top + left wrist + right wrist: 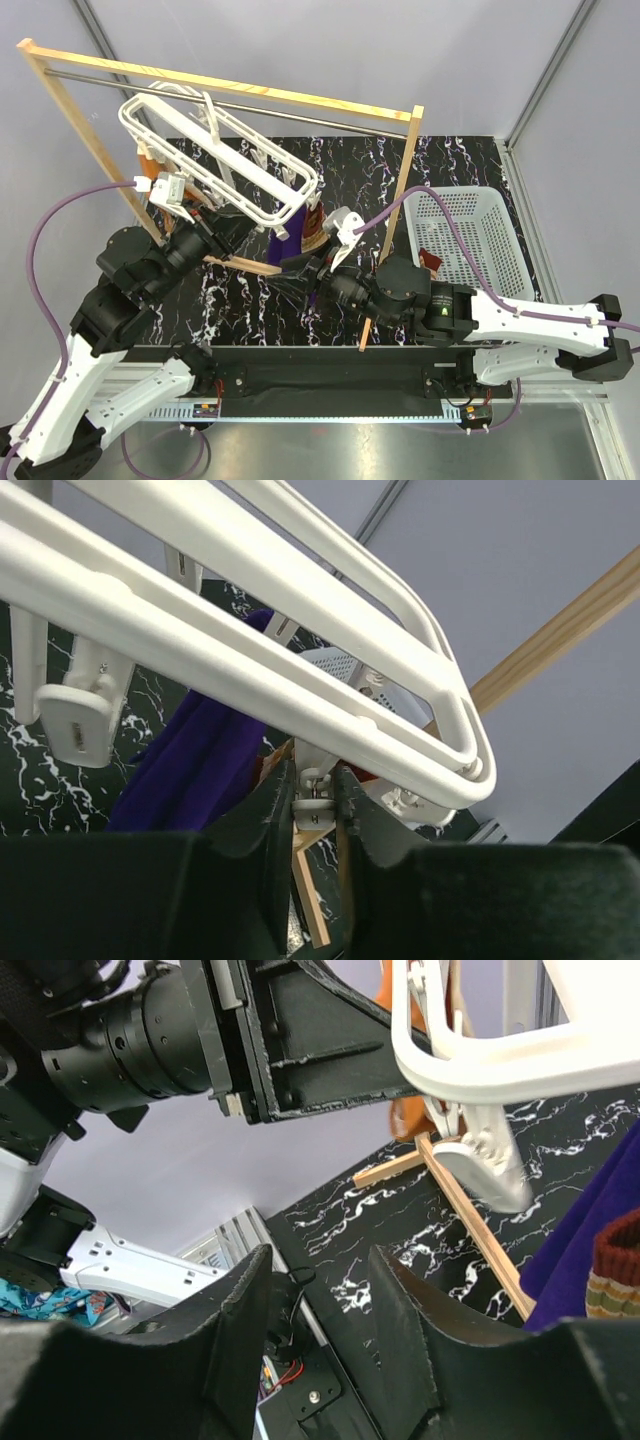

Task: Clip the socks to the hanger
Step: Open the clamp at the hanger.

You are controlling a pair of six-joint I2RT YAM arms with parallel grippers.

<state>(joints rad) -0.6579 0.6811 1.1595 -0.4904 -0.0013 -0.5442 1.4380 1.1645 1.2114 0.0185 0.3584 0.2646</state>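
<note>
The white hanger (215, 150) hangs tilted from the wooden rack's rod. A striped sock (314, 228) hangs at its near right corner beside a purple cloth (285, 228). The sock also shows at the right edge of the right wrist view (614, 1272). My left gripper (230, 228) is under the hanger, shut on a small white clip peg (317, 802) that dangles from the hanger's rails (250, 650). My right gripper (295, 272) is open and empty (320, 1260), high over the table, just below the sock. The second sock cannot be made out.
The wooden rack (405, 160) with its metal rod spans the back; its base bars (470, 1210) lie on the black marbled table. A white basket (470, 240) with a cloth in it stands right. An orange cloth (150, 160) hangs at the hanger's left end.
</note>
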